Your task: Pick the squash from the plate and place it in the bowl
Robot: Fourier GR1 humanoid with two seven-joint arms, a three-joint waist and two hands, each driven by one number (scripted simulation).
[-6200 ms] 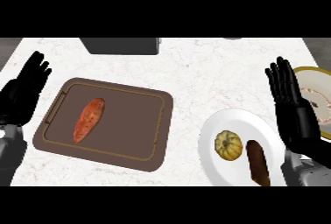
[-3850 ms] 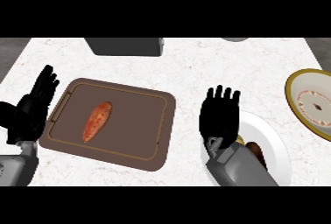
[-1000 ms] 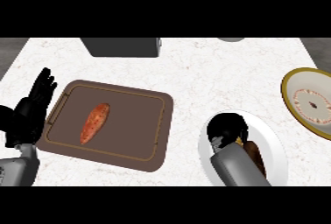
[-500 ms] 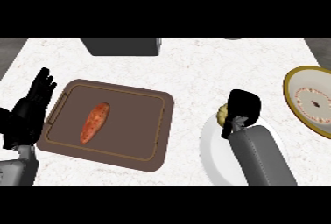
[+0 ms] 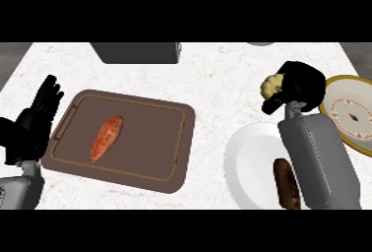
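My right robot hand (image 5: 301,86) is clamped on the squash (image 5: 272,84): fingers & thumb curled round it, w/ only the pale yellow ribbed side showing at the hand's left. The squash is off the plate (image 5: 247,157) and sits in my grip over the bare desk (image 5: 218,78), btwn the plate's upper edge and the left rim of the bowl (image 5: 349,101). It's near the bowl but not over it or in it. Can't tell how high it is above the desk.

The bowl is at the far right, yellow rim, white inside w/ a reddish ring pattern. The plate is white, lower right. My grey right forearm (image 5: 316,157) crosses its right part. A dark brown oblong food item (image 5: 286,184) lies on the plate, just beside the forearm.

My left robot hand (image 5: 33,130) rests at the left edge, fingers straight & pointing up, holding nothing, just beside the left rim of the brown tray (image 5: 170,147). An orange oblong veg (image 5: 107,139) lies in the tray's left half, tilted a bit. A dark grey box (image 5: 138,52) stands at the desk's far edge, well apart from both hands.
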